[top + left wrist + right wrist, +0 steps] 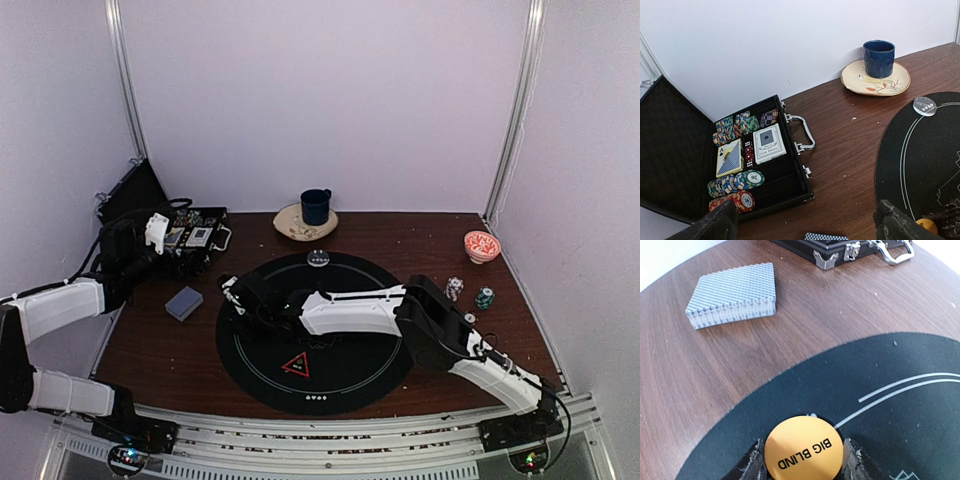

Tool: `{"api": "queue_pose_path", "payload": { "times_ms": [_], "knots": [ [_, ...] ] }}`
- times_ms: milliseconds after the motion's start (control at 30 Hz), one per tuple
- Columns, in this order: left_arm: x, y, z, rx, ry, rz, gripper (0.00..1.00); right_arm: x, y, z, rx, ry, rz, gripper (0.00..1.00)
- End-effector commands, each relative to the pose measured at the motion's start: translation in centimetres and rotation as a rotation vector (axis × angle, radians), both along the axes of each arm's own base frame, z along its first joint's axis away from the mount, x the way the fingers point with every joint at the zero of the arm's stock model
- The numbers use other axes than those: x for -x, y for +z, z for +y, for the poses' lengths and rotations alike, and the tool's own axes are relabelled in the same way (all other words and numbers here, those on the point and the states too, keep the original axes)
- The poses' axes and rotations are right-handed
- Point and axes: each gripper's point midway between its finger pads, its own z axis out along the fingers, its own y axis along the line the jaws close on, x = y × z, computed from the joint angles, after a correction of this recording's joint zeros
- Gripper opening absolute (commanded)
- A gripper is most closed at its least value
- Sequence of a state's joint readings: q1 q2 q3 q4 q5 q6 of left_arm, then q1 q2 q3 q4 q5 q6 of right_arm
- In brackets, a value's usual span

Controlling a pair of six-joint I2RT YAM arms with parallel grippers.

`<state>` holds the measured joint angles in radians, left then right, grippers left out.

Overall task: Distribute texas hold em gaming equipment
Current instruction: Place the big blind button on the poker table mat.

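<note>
An orange button disc [804, 450] marked BIG BLIND sits between the fingers [754, 467] of my right gripper [804, 466], which is shut on its edges just over the left rim of the black mat [340, 375]. In the top view that gripper [238, 297] reaches across the mat. A deck of grey-blue-backed cards [735, 295] lies on the wood left of it [184, 302]. My left gripper [807, 227] is open and empty above the table beside the open chip case [790, 165]. A red-edged triangle marker [296, 365] and a pale disc [318, 258] lie on the mat.
The case holds striped chips [735, 182] and two boxed decks [769, 143]. A dark blue mug [316, 206] stands on a plate [855, 80] at the back. At the right are chip stacks [485, 297] and a red-patterned bowl [482, 246].
</note>
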<state>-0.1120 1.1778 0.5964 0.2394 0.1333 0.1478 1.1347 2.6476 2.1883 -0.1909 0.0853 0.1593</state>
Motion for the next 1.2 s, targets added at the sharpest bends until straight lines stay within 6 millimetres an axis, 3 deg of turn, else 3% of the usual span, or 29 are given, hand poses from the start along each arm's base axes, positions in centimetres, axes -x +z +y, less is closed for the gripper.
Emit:
{"api": "queue_pose_path", "payload": {
  "times_ms": [0,700,900,1000,1100,1167],
  "knots": [
    [-0.5,1.5,0.4,0.012,0.017,-0.059,0.98,0.1,-0.2,1.6,-0.047,0.028,-0.021,0.50],
    [-0.5,1.4,0.4,0.013,0.018,-0.057,0.98,0.2,-0.3,3.3,-0.132,0.054,-0.025,0.52],
    [-0.6,1.3,0.4,0.012,0.017,-0.055,0.98,0.0,0.2,2.7,-0.087,0.049,-0.044,0.67],
    [-0.5,1.4,0.3,0.012,0.016,-0.057,0.98,-0.1,2.0,2.1,-0.079,0.039,-0.064,0.79],
    [-0.6,1.3,0.4,0.011,0.020,-0.056,0.98,-0.2,4.8,1.0,-0.060,0.014,-0.079,0.99],
    [-0.5,1.4,0.4,0.011,0.020,-0.057,0.98,-0.3,6.7,0.0,-0.039,-0.005,-0.094,1.00]
  ]
}}
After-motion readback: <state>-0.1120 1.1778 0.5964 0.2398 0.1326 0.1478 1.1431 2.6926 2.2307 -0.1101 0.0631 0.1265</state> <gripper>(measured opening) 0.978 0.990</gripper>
